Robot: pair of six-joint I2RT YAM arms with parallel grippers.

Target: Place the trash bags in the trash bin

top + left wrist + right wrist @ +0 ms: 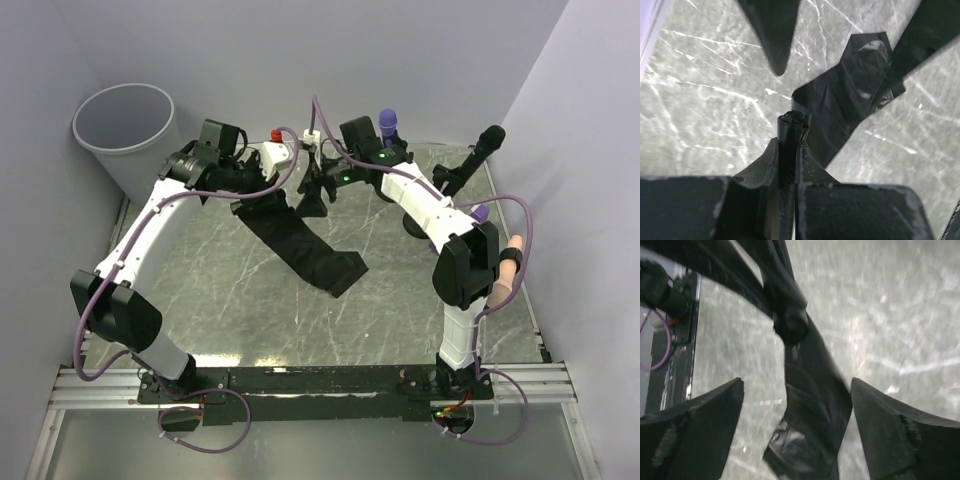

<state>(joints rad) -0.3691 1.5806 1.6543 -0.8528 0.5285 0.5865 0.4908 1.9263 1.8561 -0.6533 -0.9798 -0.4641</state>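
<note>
Now in the left hand (789,145): the jaws are pinching narrowly on a bunched, twisted end of the black trash bag (850,95).
At the right hand (797,390): the fingers are standing wide apart, gripping nothing; the bag's strip is showing beyond them.
Bag position: it is hanging from the raised grip and trailing onto the table (250,320), its lower end lying folded near the middle.
Position of the trash bin (112,150): it is standing mouth-up in the far left corner, well apart from the bag.
Handling (judged): the thin film is looking light, limp and slick, so it is likely to be sagging and swinging in transit.
Hold point (judged): the bunched end is offering the firmest purchase, and gathering the tail would be keeping it off the rim.
Writing: nothing readable is showing on bag or bin.
</note>
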